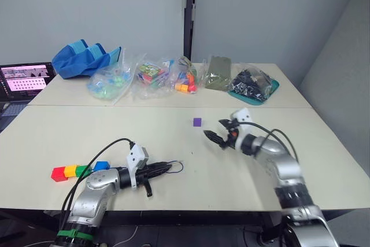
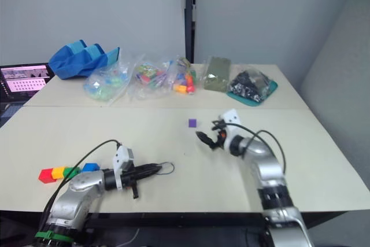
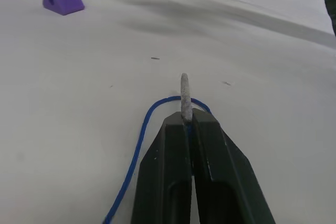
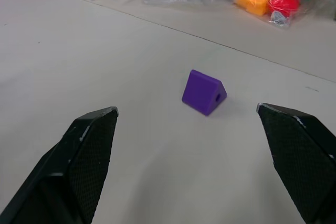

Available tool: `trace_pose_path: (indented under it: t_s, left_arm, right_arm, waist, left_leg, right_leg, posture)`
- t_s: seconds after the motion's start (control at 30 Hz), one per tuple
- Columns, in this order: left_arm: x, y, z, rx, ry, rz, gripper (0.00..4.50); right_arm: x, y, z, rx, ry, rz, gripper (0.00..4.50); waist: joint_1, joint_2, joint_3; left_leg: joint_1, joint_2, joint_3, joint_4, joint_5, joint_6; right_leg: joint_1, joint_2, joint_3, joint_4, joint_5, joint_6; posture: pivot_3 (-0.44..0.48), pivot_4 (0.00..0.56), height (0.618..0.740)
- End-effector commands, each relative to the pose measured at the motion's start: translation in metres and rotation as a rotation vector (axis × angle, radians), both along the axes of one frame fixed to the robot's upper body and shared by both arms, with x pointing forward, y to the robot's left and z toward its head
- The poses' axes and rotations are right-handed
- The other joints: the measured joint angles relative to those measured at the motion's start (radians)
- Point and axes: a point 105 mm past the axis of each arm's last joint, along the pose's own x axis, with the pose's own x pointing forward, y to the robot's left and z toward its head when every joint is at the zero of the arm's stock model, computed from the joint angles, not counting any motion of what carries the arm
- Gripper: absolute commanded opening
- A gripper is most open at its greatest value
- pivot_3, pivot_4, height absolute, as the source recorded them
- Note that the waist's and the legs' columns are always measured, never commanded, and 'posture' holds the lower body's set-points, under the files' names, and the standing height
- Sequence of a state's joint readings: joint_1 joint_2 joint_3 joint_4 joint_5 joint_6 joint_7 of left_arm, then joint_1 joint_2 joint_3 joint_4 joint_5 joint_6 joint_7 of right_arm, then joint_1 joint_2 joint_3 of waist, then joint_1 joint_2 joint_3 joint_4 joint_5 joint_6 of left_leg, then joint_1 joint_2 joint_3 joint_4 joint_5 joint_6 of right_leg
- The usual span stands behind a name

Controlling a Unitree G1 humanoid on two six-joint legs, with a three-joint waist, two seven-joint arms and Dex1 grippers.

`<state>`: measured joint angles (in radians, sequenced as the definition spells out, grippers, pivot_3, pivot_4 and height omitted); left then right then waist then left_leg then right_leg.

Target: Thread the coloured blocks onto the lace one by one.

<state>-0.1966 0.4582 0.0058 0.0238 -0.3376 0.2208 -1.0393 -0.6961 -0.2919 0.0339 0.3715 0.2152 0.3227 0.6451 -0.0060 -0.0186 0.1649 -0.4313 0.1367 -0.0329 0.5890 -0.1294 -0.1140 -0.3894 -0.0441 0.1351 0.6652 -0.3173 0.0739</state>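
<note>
A: Head view: what do we log?

B: The left gripper (image 1: 165, 169), jaws clamped on the lace (image 1: 177, 167), lies on the matte table (image 1: 69, 128). At its 9 o'clock, red (image 1: 58, 174), yellow (image 1: 70, 170), green (image 1: 83, 170) and blue (image 1: 102, 166) blocks form a row. The right gripper (image 1: 215, 132) has jaws apart.

A: Left wrist view?

B: We see a thin blue cord looping, its rough pale tip (image 3: 184, 92) upright between smooth black fingers (image 3: 163, 182).

A: Right wrist view?

B: The purple block (image 4: 203, 92), wedge-shaped with a bored hole, sits at 12 o'clock beyond ribbed pads (image 4: 92, 153).

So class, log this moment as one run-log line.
left gripper: shut on lace | right gripper: open, facing purple block | other blocks: in row, threaded
</note>
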Motion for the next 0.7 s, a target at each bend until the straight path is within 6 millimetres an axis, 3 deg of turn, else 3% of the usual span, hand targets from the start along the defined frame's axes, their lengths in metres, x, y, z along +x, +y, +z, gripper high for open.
trace_pose_path:
  t_s: [0.03,0.2,0.4,0.57,0.7]
  left_arm:
    - [-0.004,0.000,0.012,-0.013,-0.037,0.004,0.00]
    - [-0.006,0.001,0.015,-0.007,-0.041,0.012,0.00]
    - [-0.006,0.000,0.017,0.000,-0.044,0.017,0.00]
    - [-0.004,0.002,0.019,0.006,-0.052,0.028,0.00]
    - [-0.003,0.003,0.018,0.009,-0.053,0.033,0.00]
  right_arm:
    - [0.017,0.006,-0.002,-0.031,-0.015,-0.048,4.47]
    - [0.048,0.016,-0.010,-0.076,0.010,-0.179,4.47]
    - [0.055,0.041,-0.007,-0.060,0.022,-0.170,4.47]
    - [0.061,0.044,-0.007,-0.054,0.052,-0.237,4.47]
    - [0.061,0.046,-0.006,-0.025,0.061,-0.250,3.29]
  waist:
    - [0.001,0.000,0.000]
    - [-0.008,0.000,0.000]
    - [-0.012,0.000,0.000]
    - [-0.011,0.001,0.000]
    - [-0.013,0.001,0.001]
  left_leg:
    - [0.000,0.000,0.000,0.000,0.000,0.000]
    - [0.000,0.000,0.000,0.000,0.000,0.000]
    - [0.000,0.000,0.000,-0.002,0.000,0.000]
    - [0.000,0.000,0.000,-0.002,0.000,0.000]
    - [0.000,0.000,0.000,-0.003,0.000,0.000]
  right_leg:
    - [0.000,0.000,0.000,0.000,0.000,0.000]
    - [-0.001,0.000,0.000,0.001,0.000,0.000]
    - [-0.002,0.000,0.000,0.001,0.000,0.000]
    - [-0.002,0.000,0.000,0.001,0.000,-0.001]
    - [-0.002,0.000,0.000,0.001,0.000,-0.001]
  posture:
    - [0.000,0.150,0.717]
    - [0.000,0.150,0.717]
    - [0.000,0.150,0.717]
    - [0.000,0.150,0.717]
    - [0.000,0.150,0.717]
